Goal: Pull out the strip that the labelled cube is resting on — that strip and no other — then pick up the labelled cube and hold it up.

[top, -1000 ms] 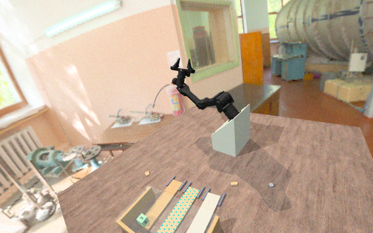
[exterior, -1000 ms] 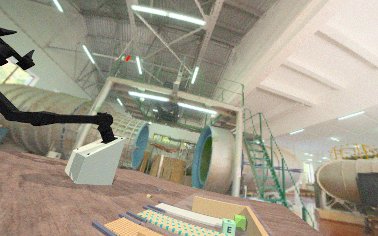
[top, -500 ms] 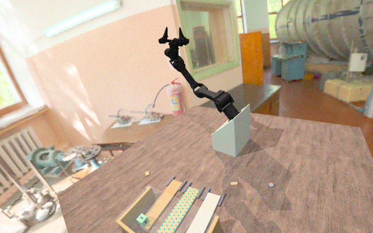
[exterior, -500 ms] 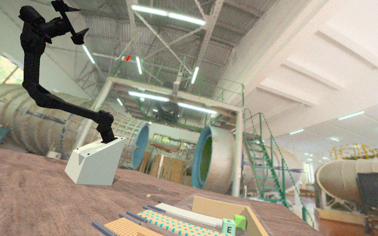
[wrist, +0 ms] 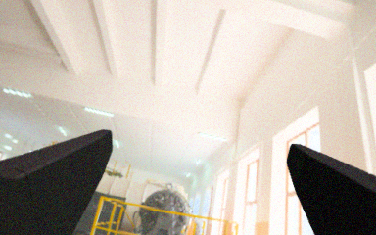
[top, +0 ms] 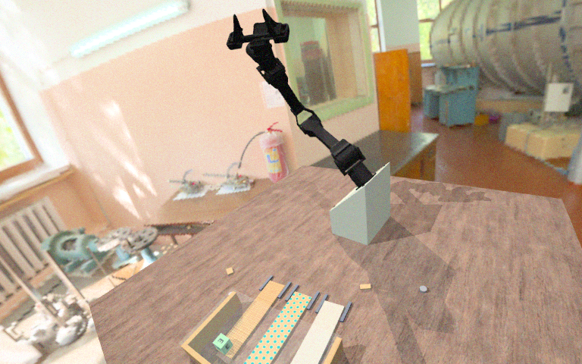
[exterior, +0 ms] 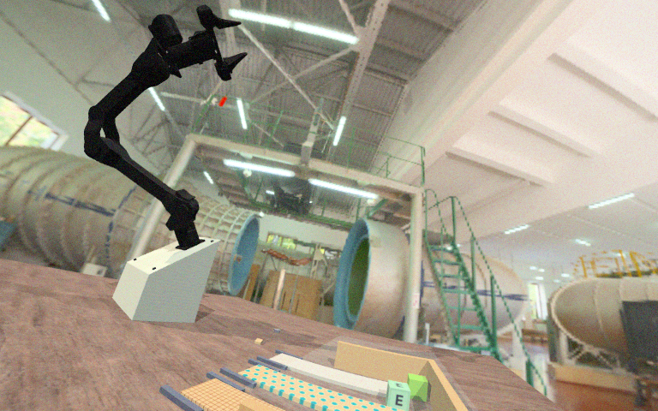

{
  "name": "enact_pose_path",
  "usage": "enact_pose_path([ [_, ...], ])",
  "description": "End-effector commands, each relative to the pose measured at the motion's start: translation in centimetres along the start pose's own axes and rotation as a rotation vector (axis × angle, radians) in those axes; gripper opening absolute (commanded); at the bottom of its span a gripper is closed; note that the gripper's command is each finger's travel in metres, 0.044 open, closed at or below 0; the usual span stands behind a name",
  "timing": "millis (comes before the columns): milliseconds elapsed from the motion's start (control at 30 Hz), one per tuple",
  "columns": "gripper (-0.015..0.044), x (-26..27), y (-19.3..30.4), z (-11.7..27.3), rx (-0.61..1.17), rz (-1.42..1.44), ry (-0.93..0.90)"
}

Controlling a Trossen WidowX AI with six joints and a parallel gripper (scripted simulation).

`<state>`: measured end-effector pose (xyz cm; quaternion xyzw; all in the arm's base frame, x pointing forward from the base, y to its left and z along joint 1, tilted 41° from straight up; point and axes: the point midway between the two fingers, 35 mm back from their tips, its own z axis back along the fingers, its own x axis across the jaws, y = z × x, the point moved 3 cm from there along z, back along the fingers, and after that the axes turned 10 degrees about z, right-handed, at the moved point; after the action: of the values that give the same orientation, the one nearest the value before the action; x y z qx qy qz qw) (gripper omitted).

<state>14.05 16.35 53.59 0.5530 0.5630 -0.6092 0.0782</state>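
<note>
A mint cube marked E [top: 222, 343] sits at the camera-side end of the tan grid strip [top: 253, 311] [exterior: 213, 393] in the top view. The exterior view shows a mint cube marked E [exterior: 397, 396] near the ends of the teal-dotted strip [top: 283, 324] [exterior: 290, 380] and the white strip [top: 319, 332] [exterior: 330, 372]; I cannot tell which strip bears it, or whether both views show one cube. A plain green cube [exterior: 417, 387] is just behind it. My gripper [top: 249, 14] [exterior: 242, 38] [wrist: 200, 146] is open and empty, raised high above the table, far from strips and cubes.
Tan walls [top: 223, 315] [exterior: 378, 358] stand around the strips. Dark guide bars [top: 345, 312] [exterior: 179, 398] flank their robot-side ends. Small tan blocks [top: 229, 271] [top: 364, 286] and a grey disc [top: 423, 289] lie between the strips and the robot's pale base [top: 356, 218] [exterior: 164, 290].
</note>
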Motion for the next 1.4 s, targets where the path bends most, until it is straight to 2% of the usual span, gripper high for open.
enact_pose_path([
  [0, 0.0400, 2.2, 5.0, -3.5, 0.141, -0.030, 0.016],
  [267, 0.0400, 7.4, 17.0, -7.5, 0.437, -0.077, 0.070],
  [500, 0.0400, 12.4, 27.6, -6.7, 0.702, -0.103, 0.131],
  [700, 0.0400, 16.7, 35.6, -2.7, 0.932, -0.112, 0.192],
  [933, 0.0400, 21.6, 42.6, 5.3, 1.212, -0.103, 0.272],
  [1133, 0.0400, 24.9, 45.3, 13.5, 1.441, -0.075, 0.341],
  [1367, 0.0400, 25.2, 45.4, 14.4, 1.464, -0.071, 0.346],
])
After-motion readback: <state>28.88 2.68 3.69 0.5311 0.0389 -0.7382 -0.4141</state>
